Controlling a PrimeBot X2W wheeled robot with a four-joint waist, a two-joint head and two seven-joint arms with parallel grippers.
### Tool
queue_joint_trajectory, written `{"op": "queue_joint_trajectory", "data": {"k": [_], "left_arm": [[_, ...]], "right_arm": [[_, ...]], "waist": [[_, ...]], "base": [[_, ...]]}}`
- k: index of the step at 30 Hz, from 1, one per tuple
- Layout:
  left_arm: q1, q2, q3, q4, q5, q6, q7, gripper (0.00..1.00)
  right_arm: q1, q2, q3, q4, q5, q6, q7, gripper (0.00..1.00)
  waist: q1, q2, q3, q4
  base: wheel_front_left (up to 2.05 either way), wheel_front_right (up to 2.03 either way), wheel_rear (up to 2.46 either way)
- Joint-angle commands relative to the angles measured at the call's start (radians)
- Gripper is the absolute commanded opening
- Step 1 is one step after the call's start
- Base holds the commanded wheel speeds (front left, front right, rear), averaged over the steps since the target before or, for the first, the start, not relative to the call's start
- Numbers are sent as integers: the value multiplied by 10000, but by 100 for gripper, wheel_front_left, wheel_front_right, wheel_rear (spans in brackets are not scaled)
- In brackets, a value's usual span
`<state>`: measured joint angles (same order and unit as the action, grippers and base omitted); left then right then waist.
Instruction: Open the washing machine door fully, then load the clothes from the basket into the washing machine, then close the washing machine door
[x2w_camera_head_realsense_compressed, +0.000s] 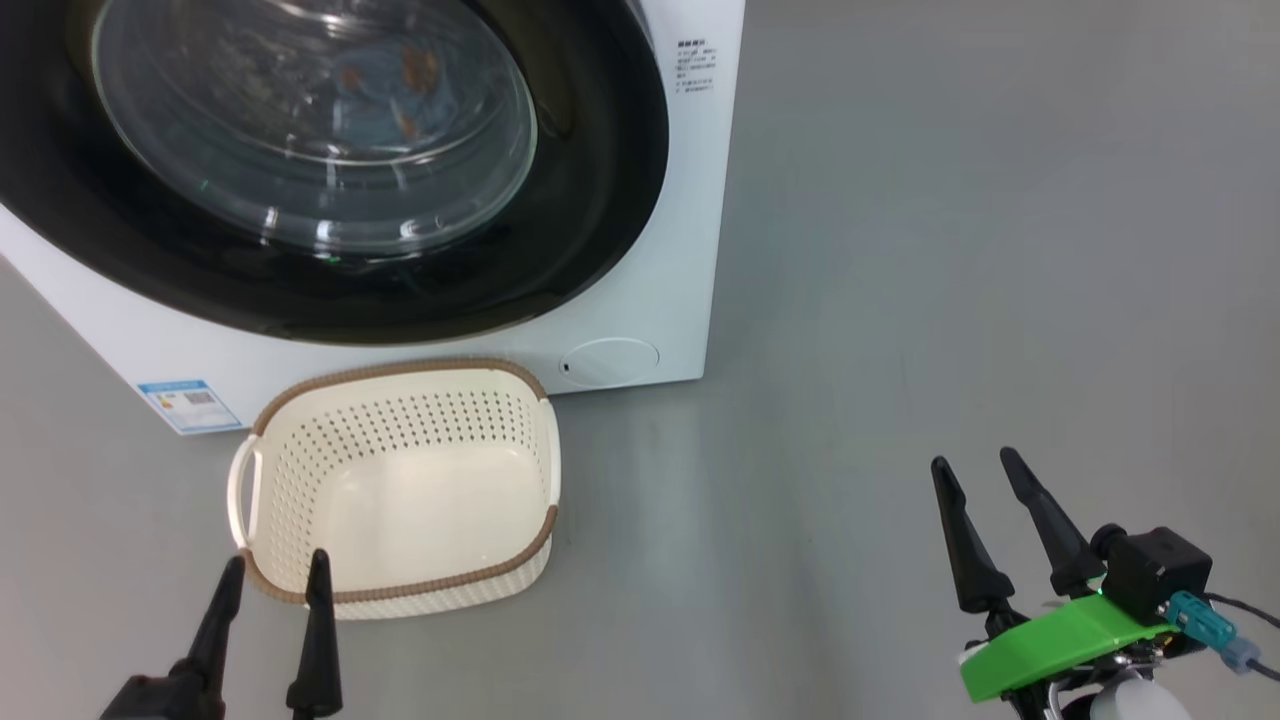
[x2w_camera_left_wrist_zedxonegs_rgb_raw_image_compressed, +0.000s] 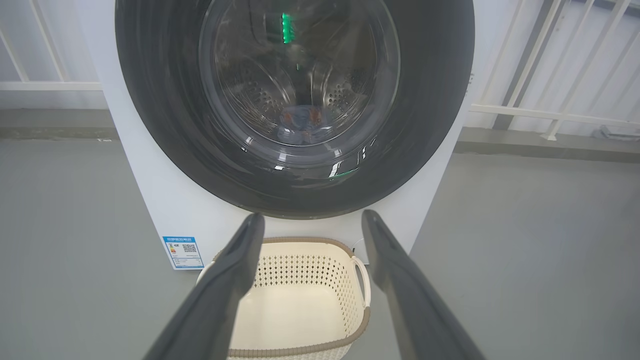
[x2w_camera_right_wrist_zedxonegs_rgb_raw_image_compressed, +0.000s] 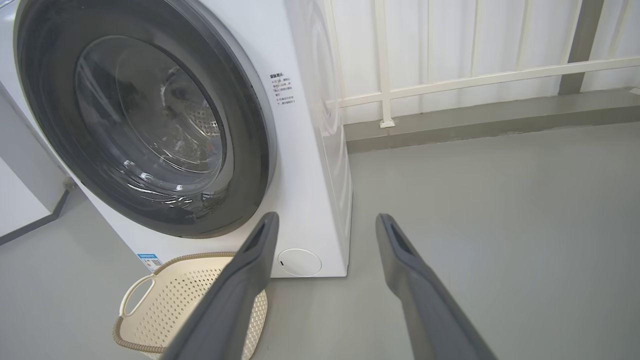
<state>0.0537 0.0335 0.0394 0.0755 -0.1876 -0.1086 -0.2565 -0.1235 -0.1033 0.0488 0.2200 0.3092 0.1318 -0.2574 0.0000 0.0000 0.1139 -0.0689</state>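
Note:
The washing machine (x2w_camera_head_realsense_compressed: 660, 300) (x2w_camera_left_wrist_zedxonegs_rgb_raw_image_compressed: 165, 200) (x2w_camera_right_wrist_zedxonegs_rgb_raw_image_compressed: 305, 150) stands white on the grey floor with the washing machine door (x2w_camera_head_realsense_compressed: 330, 160) (x2w_camera_left_wrist_zedxonegs_rgb_raw_image_compressed: 295, 100) (x2w_camera_right_wrist_zedxonegs_rgb_raw_image_compressed: 145, 130) lying flush against its front. Through the glass I see the clothes (x2w_camera_head_realsense_compressed: 395, 85) (x2w_camera_left_wrist_zedxonegs_rgb_raw_image_compressed: 300, 122), light blue with orange-brown prints, inside the drum. In front of it sits the basket (x2w_camera_head_realsense_compressed: 400, 480) (x2w_camera_left_wrist_zedxonegs_rgb_raw_image_compressed: 300, 300) (x2w_camera_right_wrist_zedxonegs_rgb_raw_image_compressed: 175, 310), with nothing in it. My left gripper (x2w_camera_head_realsense_compressed: 277, 565) (x2w_camera_left_wrist_zedxonegs_rgb_raw_image_compressed: 312, 220) is open at the basket's near rim. My right gripper (x2w_camera_head_realsense_compressed: 975, 470) (x2w_camera_right_wrist_zedxonegs_rgb_raw_image_compressed: 325, 220) is open over bare floor, well to the right.
A blue label sticker (x2w_camera_head_realsense_compressed: 190, 405) (x2w_camera_left_wrist_zedxonegs_rgb_raw_image_compressed: 183, 251) sits low on the machine's front, and a round white flap (x2w_camera_head_realsense_compressed: 608, 362) (x2w_camera_right_wrist_zedxonegs_rgb_raw_image_compressed: 299, 262) at its lower right. White railings (x2w_camera_right_wrist_zedxonegs_rgb_raw_image_compressed: 450, 80) run along the wall behind. Grey floor (x2w_camera_head_realsense_compressed: 950, 250) spreads to the right.

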Motion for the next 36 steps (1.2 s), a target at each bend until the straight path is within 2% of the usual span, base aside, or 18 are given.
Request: {"op": "queue_joint_trajectory", "data": {"k": [1, 16, 36], "left_arm": [[-8, 168, 332, -296, 7, 68, -53, 100], [506, 168, 271, -253, 7, 279, -53, 100], [428, 168, 338, -138, 239, 273, -53, 100]], "right_arm": [[134, -65, 188, -286, -125, -11, -44, 100], [531, 125, 106, -321, -329, -11, -44, 100], [587, 132, 36, -311, -387, -11, -44, 100]], "waist": [[0, 0, -230, -61], [0, 0, -925, 97], [0, 0, -911, 156]], "base": [[0, 0, 0], [0, 0, 0], [0, 0, 0]]}}
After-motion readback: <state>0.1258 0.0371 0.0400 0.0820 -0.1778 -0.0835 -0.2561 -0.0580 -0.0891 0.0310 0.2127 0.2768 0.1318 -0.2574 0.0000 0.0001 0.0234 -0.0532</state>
